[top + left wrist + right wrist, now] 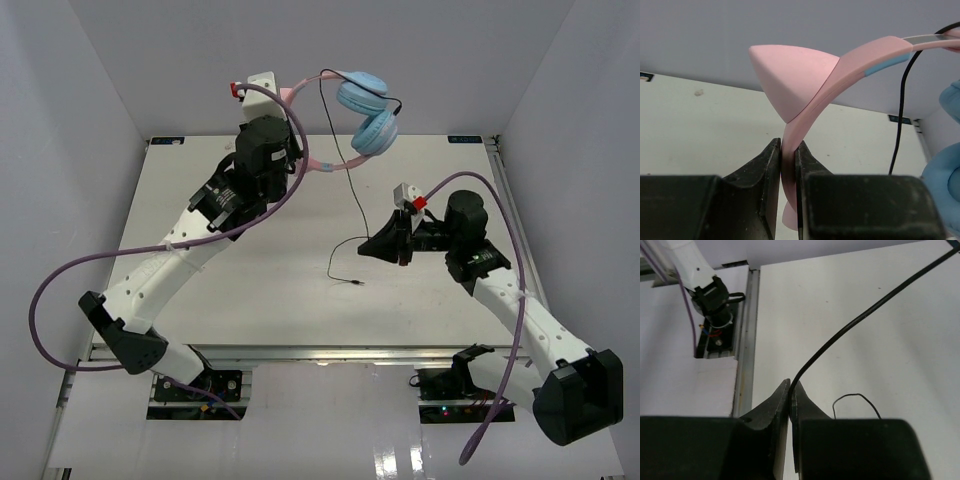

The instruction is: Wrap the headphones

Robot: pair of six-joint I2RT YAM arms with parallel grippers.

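Pink headband sits clamped in my left gripper; my right gripper pinches the black cord (its plug end is unclear).

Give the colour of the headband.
Pink headband, with a short light-blue strip near its end; best in the left wrist view.

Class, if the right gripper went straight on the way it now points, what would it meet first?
Probably the left arm or the wall: the right gripper, shut on the black cord, points almost level across the table. Depth is unclear, so this is only likely.
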